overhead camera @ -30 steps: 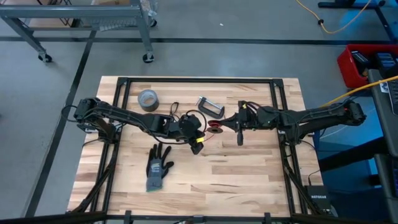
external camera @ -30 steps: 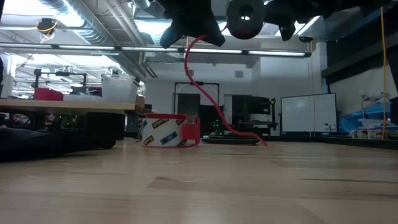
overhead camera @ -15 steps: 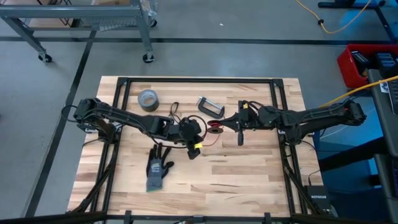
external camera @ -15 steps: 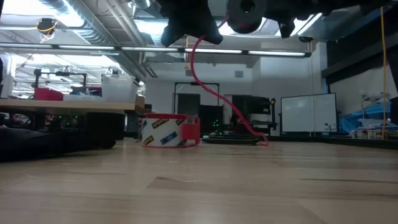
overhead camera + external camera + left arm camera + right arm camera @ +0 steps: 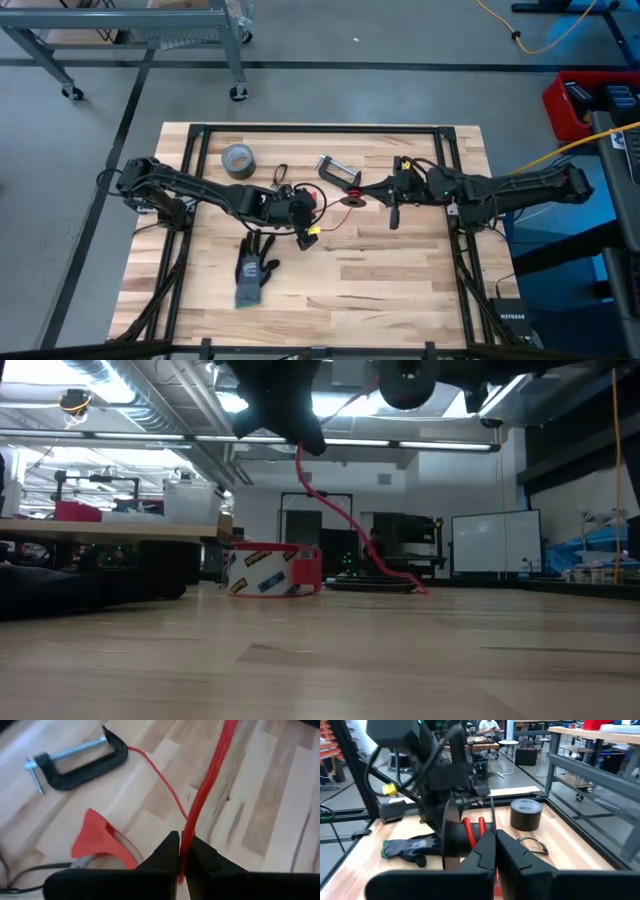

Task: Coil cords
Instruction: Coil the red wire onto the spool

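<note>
- Since a second ago the left gripper [image 5: 309,232] has slid back toward its own side of the table, and the right gripper [image 5: 353,196] has pulled away toward its side, so the gap between them is wider now.
- The red cord [image 5: 335,218] went up from the table in a tall curve a second ago in the low view; now it runs from the left gripper up toward the right one, the rest trailing down to the wood.
- Left arm reaches in from the left edge, bent at the elbow, wrist low over the table middle, just above the glove [image 5: 255,270].
- Its fingers [image 5: 165,855] are pinched narrow on the red cord, which runs straight out between them across the planks.
- Right arm stretches in nearly level from the right edge, fingers [image 5: 485,851] pressed together on the spool that the red cord is wound on.
- The black cord [image 5: 281,179] lies looped on the table just behind the left wrist.
- The clamp [image 5: 339,173] sits flat between the two grippers, toward the far edge; the grey tape roll [image 5: 237,158] is farther left.
- The red-edged tape ring [image 5: 274,571] stands on the wood in the low view.
- Nothing else on the table has shifted.
</note>
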Robot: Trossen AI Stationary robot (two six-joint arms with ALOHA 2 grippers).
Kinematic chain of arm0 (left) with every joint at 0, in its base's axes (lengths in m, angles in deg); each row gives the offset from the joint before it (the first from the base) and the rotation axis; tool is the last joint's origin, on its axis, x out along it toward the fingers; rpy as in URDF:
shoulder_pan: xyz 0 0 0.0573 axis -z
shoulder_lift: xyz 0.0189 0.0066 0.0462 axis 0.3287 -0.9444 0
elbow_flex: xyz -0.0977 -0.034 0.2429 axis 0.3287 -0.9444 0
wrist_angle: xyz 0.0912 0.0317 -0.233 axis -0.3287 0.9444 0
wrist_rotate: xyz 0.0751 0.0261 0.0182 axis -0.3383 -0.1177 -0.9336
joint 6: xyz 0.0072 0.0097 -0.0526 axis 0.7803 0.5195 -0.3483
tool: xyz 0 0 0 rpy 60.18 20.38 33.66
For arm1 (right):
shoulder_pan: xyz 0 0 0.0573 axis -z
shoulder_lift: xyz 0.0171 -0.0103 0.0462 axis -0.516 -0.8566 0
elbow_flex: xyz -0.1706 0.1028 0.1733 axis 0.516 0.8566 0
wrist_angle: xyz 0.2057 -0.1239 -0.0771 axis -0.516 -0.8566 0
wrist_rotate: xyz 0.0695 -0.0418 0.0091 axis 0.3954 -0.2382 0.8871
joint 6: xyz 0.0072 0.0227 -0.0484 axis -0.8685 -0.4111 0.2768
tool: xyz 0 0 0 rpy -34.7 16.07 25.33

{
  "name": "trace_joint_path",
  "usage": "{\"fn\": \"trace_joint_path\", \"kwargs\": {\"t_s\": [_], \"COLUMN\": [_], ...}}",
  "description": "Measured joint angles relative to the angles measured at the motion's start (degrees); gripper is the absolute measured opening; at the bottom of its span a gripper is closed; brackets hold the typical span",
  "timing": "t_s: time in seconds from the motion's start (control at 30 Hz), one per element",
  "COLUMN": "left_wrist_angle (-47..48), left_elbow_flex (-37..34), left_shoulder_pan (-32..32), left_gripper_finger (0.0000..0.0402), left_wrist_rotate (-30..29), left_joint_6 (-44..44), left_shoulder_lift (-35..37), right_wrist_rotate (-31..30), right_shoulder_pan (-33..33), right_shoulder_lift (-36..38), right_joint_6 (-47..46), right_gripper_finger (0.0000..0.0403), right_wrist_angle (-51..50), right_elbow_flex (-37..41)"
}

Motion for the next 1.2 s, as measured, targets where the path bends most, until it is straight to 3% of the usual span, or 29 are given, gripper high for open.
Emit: {"fn": "trace_joint_path", "kwargs": {"t_s": [0.37,0.63,1.2], "left_wrist_angle": [-1.94,-7.13,-26.86], "left_elbow_flex": [-0.02,-0.06,-0.13], "left_shoulder_pan": [0.04,0.04,-0.09], "left_gripper_finger": [0.0010,0.0003,0.0001], "left_wrist_rotate": [-0.89,-3.30,-1.37], "left_joint_6": [1.38,1.07,0.48], "left_shoulder_lift": [0.72,0.20,-7.75], "right_wrist_rotate": [-1.33,-7.78,-11.82], "right_shoulder_pan": [-0.01,-0.02,-0.02], "right_shoulder_lift": [3.08,2.29,-10.46], "right_joint_6": [1.24,1.29,1.38], "right_gripper_finger": [0.0005,0.0005,0.0005], "right_wrist_angle": [-0.86,2.29,19.85], "right_elbow_flex": [0.00,0.00,-0.09]}}
